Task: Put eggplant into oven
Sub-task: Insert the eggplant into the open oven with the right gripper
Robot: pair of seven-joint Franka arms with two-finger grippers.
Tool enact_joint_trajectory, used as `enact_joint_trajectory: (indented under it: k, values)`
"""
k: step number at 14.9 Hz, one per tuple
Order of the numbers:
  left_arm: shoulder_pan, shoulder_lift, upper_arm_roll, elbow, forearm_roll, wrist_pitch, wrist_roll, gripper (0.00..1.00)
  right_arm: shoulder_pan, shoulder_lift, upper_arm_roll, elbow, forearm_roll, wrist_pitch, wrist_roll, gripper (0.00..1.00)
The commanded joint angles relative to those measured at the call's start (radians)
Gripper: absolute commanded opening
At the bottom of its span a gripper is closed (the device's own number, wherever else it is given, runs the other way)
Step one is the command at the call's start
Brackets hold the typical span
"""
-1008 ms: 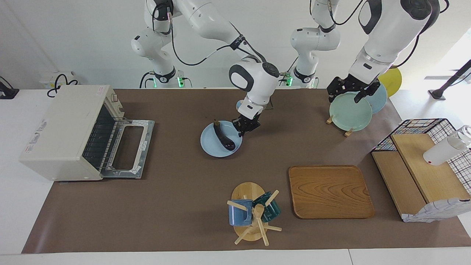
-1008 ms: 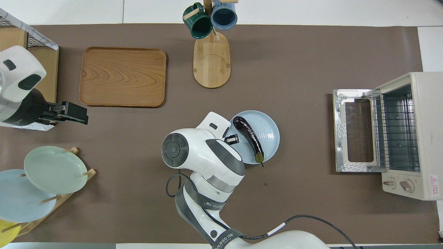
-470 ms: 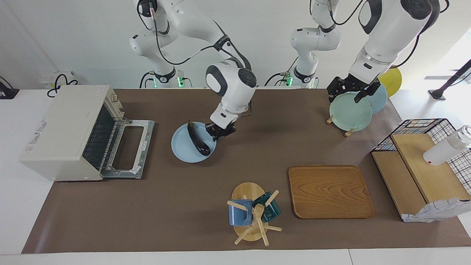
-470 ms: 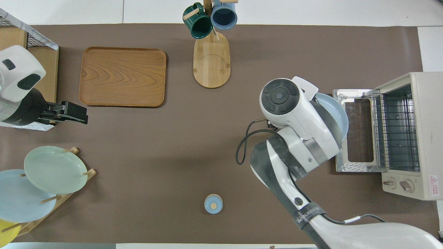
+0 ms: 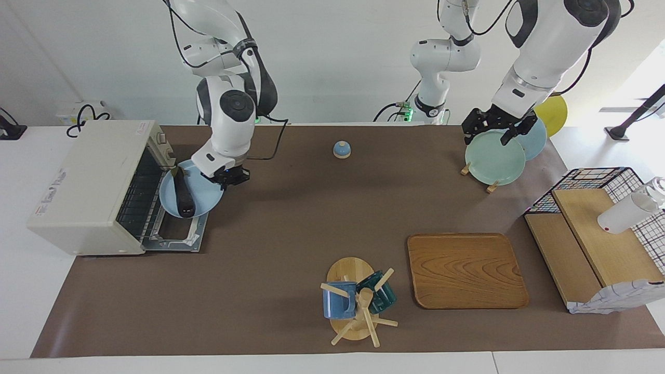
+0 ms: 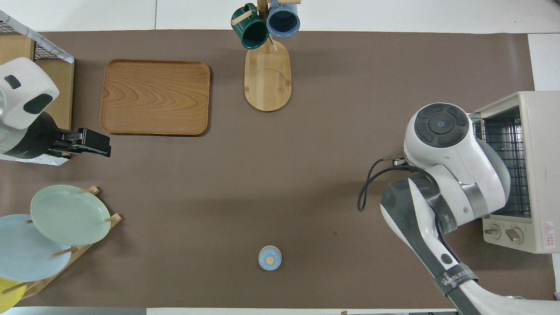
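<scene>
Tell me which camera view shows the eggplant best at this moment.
The facing view: the eggplant lies in plain sight on the light blue plate, over the oven's open door. In the overhead view the right arm covers it completely.

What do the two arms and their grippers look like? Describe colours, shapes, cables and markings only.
Both arms have glossy white rounded shells with dark grey joint bands and round grey end caps. The right arm carries a loose black cable and a black band with white lettering near the wrist. The left gripper and right gripper are black and blocky.
</scene>
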Motion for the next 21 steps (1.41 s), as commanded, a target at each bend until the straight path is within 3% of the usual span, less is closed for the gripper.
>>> enact_joint_trajectory:
  k: [1, 6, 10, 12, 15, 17, 19, 21]
  values:
    - [0.002, -0.009, -0.001, -0.006, 0.021, 0.018, 0.006, 1.0, -0.096, -0.047, 0.013, -0.055, -0.019, 0.027, -0.096, 0.0]
    - [0.005, -0.01, 0.007, -0.006, 0.02, 0.011, 0.002, 1.0, -0.206, -0.049, 0.014, -0.075, -0.019, 0.051, -0.209, 0.0]
    - [0.003, -0.01, 0.007, -0.007, 0.021, 0.008, 0.002, 1.0, -0.288, -0.077, 0.014, -0.193, -0.018, 0.217, -0.283, 0.0]
    - [0.003, -0.01, 0.007, -0.007, 0.02, 0.008, 0.0, 1.0, -0.289, -0.078, 0.016, -0.199, -0.007, 0.225, -0.277, 0.0]
    - [0.003, -0.01, 0.007, -0.007, 0.021, 0.008, 0.0, 1.0, -0.282, -0.075, 0.016, -0.192, 0.005, 0.218, -0.275, 0.27]
    - [0.003, -0.01, 0.007, -0.007, 0.021, 0.008, 0.0, 1.0, -0.279, -0.064, 0.016, -0.146, 0.069, 0.18, -0.291, 0.35]
    - [0.003, -0.01, 0.007, -0.007, 0.021, 0.008, 0.0, 1.0, -0.279, -0.051, 0.019, -0.059, 0.142, 0.07, -0.346, 0.52]
    - [0.003, -0.01, 0.007, -0.007, 0.02, 0.008, 0.0, 1.0, -0.273, -0.032, 0.023, 0.015, 0.208, 0.007, -0.357, 0.57]
